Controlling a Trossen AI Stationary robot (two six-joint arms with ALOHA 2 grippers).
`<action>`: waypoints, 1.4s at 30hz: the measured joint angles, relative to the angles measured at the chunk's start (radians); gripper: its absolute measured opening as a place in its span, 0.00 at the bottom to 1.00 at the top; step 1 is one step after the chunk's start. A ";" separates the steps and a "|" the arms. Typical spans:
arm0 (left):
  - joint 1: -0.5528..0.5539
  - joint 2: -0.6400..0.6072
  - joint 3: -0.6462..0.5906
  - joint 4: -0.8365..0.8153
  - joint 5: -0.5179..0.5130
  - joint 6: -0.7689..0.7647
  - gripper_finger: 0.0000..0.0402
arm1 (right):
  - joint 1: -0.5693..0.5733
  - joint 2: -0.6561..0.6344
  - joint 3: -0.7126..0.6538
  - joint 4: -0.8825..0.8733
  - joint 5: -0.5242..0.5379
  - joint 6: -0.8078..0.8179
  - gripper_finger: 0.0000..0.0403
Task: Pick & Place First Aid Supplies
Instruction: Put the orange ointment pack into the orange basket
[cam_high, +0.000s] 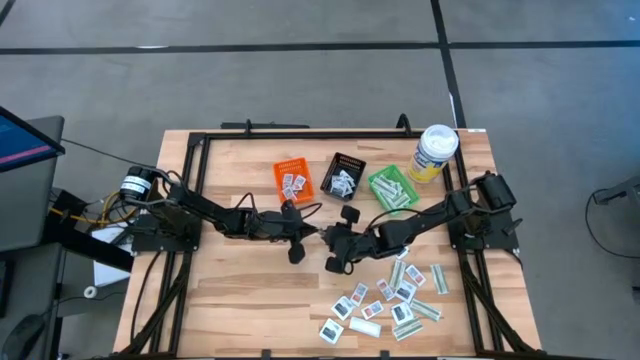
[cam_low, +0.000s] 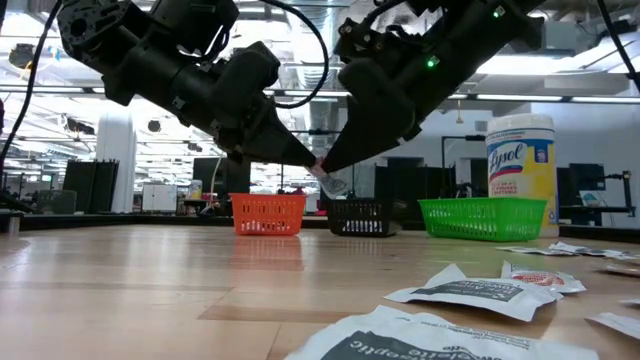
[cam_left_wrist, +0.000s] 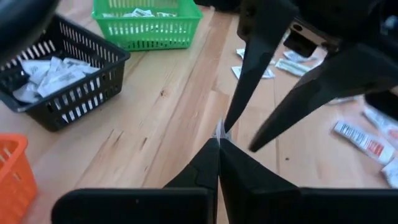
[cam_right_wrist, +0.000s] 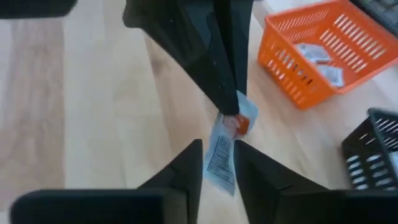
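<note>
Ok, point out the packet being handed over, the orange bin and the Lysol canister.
packet (cam_right_wrist: 222, 152), right wrist view, its printed face.
orange bin (cam_high: 294, 178), high view, its rim.
Lysol canister (cam_low: 521, 160), low view, its label.

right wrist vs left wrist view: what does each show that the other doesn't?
Right wrist only: the packet's printed face with its orange-red patch, pinched by the shut left gripper, right gripper open around it; orange bin holding packets.
Left wrist only: green bin, loose packets on the table.
Both: handover packet, black bin.

Grey floor (cam_high: 300, 70), ceiling strip lights (cam_low: 560, 95)
</note>
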 joint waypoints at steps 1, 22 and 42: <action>-0.002 0.000 0.000 -0.001 0.000 0.023 0.02 | 0.000 -0.006 -0.001 -0.006 -0.014 0.016 0.22; -0.118 0.000 -0.001 0.118 0.000 0.394 0.02 | -0.016 -0.042 0.000 0.081 -0.299 0.031 0.31; -0.123 0.000 0.000 0.101 0.005 0.391 0.01 | -0.018 -0.042 0.004 -0.009 -0.362 -0.010 0.02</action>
